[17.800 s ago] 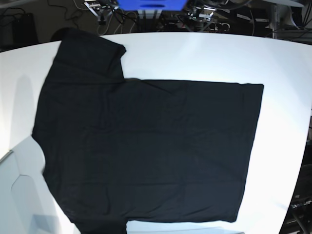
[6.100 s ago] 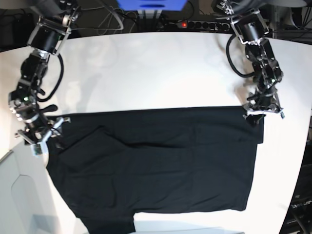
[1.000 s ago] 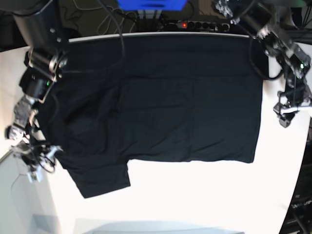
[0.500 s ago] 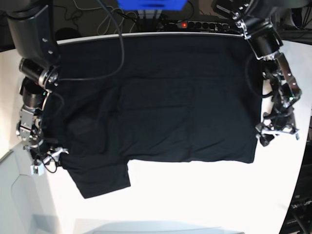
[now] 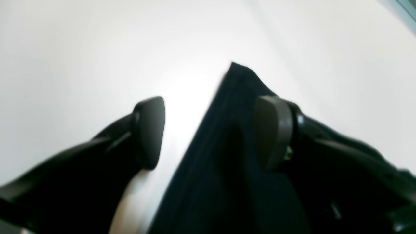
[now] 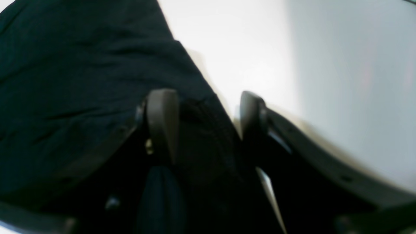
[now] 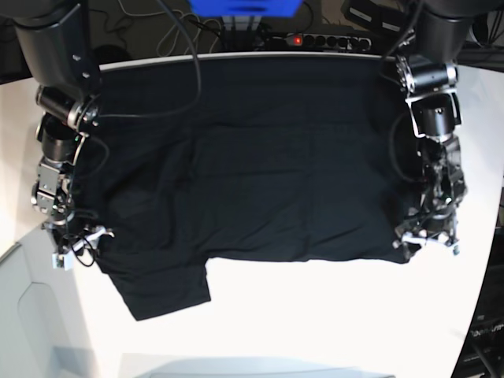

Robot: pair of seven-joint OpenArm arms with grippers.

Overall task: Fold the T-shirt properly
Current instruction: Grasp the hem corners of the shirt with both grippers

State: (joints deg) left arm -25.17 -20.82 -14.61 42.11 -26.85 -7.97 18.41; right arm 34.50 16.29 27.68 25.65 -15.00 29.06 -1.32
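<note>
T-shirt point(image 7: 252, 157): black, spread across the upper and middle desk point(image 7: 331, 315), one sleeve hanging lower left. Both grippers, left point(image 7: 429, 239) and right point(image 7: 75, 248), are at its lower corners, fingers parted, straddling the hem without clamping. Next fold's pickup appears imminent.

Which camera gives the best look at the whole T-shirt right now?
The base view: it shows the T-shirt spread over the table, one sleeve sticking out toward the near edge. The left wrist view shows only a blurred corner between the left gripper's open jaws; the right wrist view, one edge at the right gripper.
</note>
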